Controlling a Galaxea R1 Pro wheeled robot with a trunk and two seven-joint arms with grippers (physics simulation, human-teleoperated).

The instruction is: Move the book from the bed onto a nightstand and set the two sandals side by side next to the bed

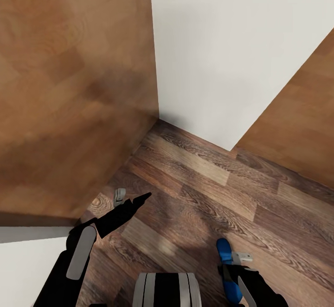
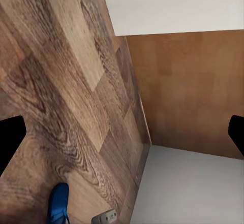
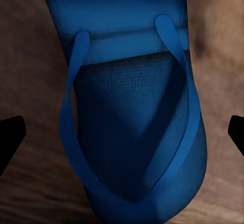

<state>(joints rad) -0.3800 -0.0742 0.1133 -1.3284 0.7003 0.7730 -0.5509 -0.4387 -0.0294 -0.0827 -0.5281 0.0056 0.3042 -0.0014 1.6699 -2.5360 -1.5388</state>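
The head view looks down on a wood-plank floor (image 1: 199,195) where a white wall (image 1: 232,42) meets a tall brown wooden panel (image 1: 69,89) in a corner; a second brown panel (image 1: 301,121) stands at the far right, and a pale surface (image 1: 28,265) shows at the lower left; no container is in sight, and the book, the bed and the nightstand cannot be made out with certainty.

One blue sandal (image 1: 224,251) lies flat on the floor at the lower right of the head view, just ahead of the right claw (image 1: 236,274); from the right wrist camera the sandal (image 3: 132,112) sits close below, its sole and its V-shaped blue strap clear, between the two dark fingertips (image 3: 10,137) that stand apart at the edges of that view; so the right claw is spread wide and holds nothing, though whether it touches the sandal I cannot tell.

The left claw (image 1: 134,202) points forward over the floor near the wooden panel; the left wrist view shows its fingertips (image 2: 11,137) far apart with nothing between them; the same sandal (image 2: 58,203) appears there on the floor.
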